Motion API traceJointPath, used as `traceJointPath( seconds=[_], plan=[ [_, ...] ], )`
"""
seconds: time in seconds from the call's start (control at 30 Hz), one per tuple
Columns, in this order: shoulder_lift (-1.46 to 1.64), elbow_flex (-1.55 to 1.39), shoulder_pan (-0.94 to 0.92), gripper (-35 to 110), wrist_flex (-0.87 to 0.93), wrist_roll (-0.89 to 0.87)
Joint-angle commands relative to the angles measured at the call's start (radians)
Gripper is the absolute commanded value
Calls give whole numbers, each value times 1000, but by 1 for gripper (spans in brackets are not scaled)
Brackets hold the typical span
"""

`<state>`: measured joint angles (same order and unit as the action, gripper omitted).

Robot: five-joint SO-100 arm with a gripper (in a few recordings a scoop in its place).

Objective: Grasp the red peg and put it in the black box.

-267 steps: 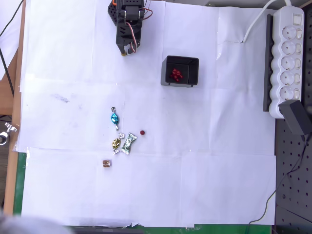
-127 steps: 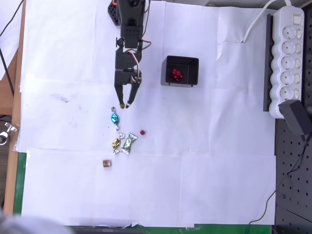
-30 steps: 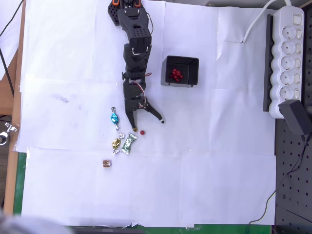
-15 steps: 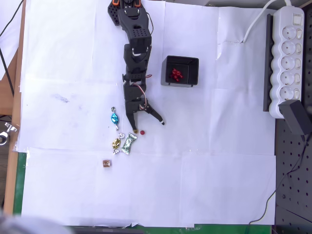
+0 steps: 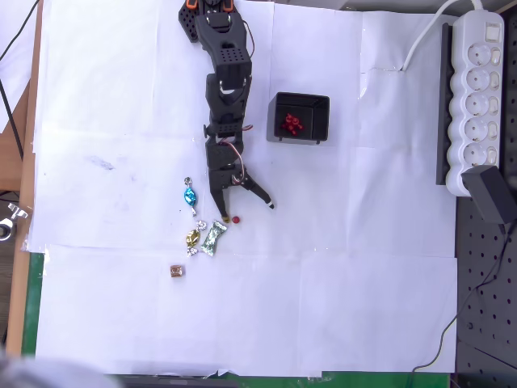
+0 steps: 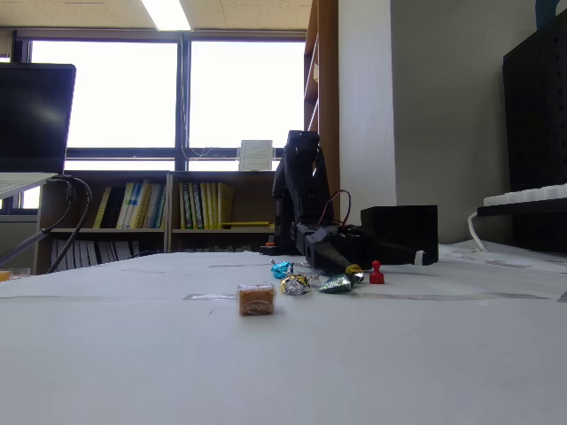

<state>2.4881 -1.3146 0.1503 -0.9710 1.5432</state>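
The red peg (image 5: 236, 219) stands on the white paper, tiny and dark red; in the fixed view the red peg (image 6: 376, 273) is upright. My gripper (image 5: 247, 211) is open and low over the paper. One fingertip rests just left of the peg, and the other is spread out to the peg's upper right. The peg lies between the jaws, near the left one. In the fixed view the gripper (image 6: 386, 263) reaches forward at table height. The black box (image 5: 275, 121) sits right of the arm, with several red pegs (image 5: 292, 124) inside; from the side the box (image 6: 399, 232) stands behind the gripper.
Left of the peg lie a blue candy (image 5: 190, 196), a gold candy (image 5: 193, 238) and a silver candy (image 5: 213, 238), the silver one closest. A brown cube (image 5: 175, 271) sits lower left. A white power strip (image 5: 477, 97) runs along the right edge.
The arm unfolded from the top and reached down past the blue candy. Over the last second the open gripper crept lower, bringing its left fingertip beside the red peg.
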Motion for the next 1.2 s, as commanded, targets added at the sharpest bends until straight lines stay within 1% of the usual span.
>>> traceJointPath(
  seconds=[0.0,0.4,0.93,1.07,1.17],
  plan=[
    [-8,-49,29,47,2,12],
    [-38,-43,31,44,67,57],
    [-38,-41,31,44,67,86],
    [-38,-41,31,41,67,91],
    [-38,-41,31,35,67,91]
  ],
)
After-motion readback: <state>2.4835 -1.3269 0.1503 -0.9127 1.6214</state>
